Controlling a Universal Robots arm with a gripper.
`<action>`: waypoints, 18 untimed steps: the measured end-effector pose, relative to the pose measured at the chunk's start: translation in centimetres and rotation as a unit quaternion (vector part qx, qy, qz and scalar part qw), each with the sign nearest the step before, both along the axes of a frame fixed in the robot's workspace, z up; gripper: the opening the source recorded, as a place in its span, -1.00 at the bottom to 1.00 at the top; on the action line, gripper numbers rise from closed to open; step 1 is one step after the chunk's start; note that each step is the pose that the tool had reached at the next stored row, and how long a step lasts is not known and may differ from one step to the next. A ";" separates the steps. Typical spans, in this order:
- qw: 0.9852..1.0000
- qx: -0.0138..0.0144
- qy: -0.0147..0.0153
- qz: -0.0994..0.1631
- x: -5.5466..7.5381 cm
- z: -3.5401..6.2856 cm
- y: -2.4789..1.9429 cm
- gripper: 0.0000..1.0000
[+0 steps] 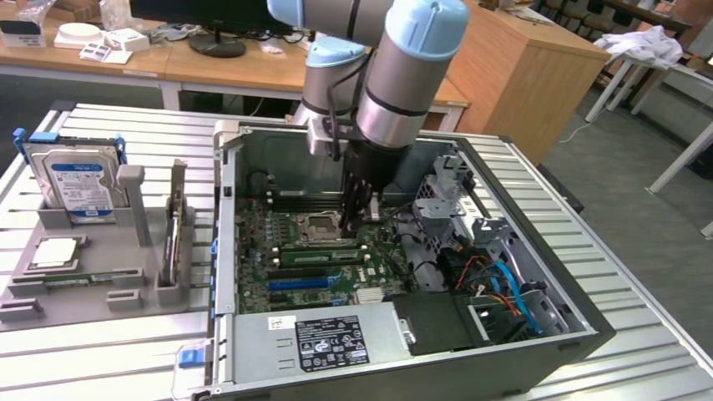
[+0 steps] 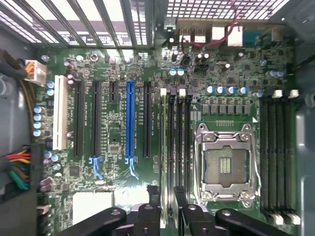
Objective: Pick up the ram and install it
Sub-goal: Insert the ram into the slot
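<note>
**Claw** (image 1: pixel 362 217) (image 2: pixel 167 210) of the pale blue and grey robot arm (image 1: pixel 396 75). It was found inside the open dark metal computer case (image 1: pixel 535 355), which was laid flat on the slatted metal counter (image 1: pixel 100 359). The jaws were held partly apart and nothing was gripped. The black fingers (image 2: pixel 147 216) were seen on either side of one end of a long black memory slot (image 2: pixel 181 147), beside the square silver processor socket (image 2: pixel 226 164).

**Ram**, a long thin green circuit-board stick (image 1: pixel 317 255). It was seen standing on edge in a slot of the green motherboard (image 1: pixel 254 242), between the socket and the silver power supply (image 1: pixel 323 338). The claw was placed near one end of it; whether they touched could not be told.

**Grey moulded holder** (image 1: pixel 132 192). It was set at the counter's edge on the exterior view's left, with a blue-labelled hard drive (image 1: pixel 78 180) stood upright in it.
</note>
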State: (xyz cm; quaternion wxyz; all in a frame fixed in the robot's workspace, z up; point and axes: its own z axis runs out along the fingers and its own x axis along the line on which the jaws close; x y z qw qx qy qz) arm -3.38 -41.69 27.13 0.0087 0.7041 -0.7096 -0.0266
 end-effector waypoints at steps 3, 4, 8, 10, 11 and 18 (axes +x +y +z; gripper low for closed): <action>1.000 0.000 0.000 0.000 0.0 0.99 0.00 -0.50; 1.000 0.000 0.000 0.000 0.0 1.28 0.00 -0.50; 1.000 0.000 0.000 0.000 0.0 2.36 0.00 -0.50; 1.000 0.000 0.000 0.000 0.0 2.88 0.00 -0.50; 1.000 0.000 0.000 0.000 0.0 3.12 0.00 -0.50; 1.000 0.000 0.000 0.000 0.0 4.89 0.00 -0.50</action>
